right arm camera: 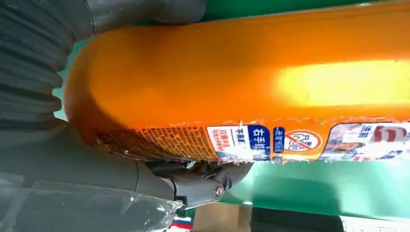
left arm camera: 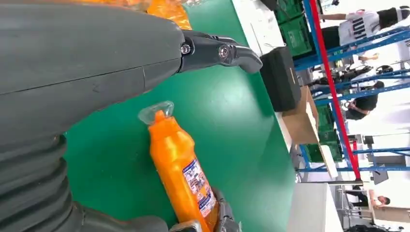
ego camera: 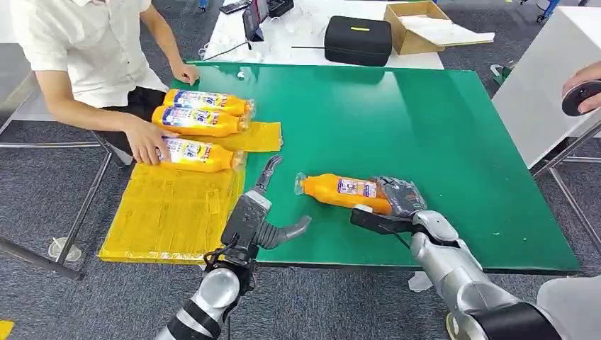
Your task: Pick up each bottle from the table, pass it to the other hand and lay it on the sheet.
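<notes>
Already three bottles down, a fourth clasped for the handover.

Going left to right in the head view: at about ten o'clock a person's hand point(ego camera: 147, 144) rests on the nearest of three orange bottles point(ego camera: 200, 120) lying on the yellow sheet point(ego camera: 170, 212), which drapes over the counter point(ego camera: 425, 127) edge; those look finished. Near six o'clock the left hand point(ego camera: 264, 212) hangs with fingers apart, holding nothing. At about five o'clock the right hand point(ego camera: 393, 205) is clamped round the base of the fourth bottle point(ego camera: 344, 190), cap toward the left hand, so passing and laying down are left. The left wrist view adds the clear cap point(left arm camera: 155, 110) and the gap to the left hand's fingers; the right wrist view shows the label point(right arm camera: 270, 141) and the grip close up.
</notes>
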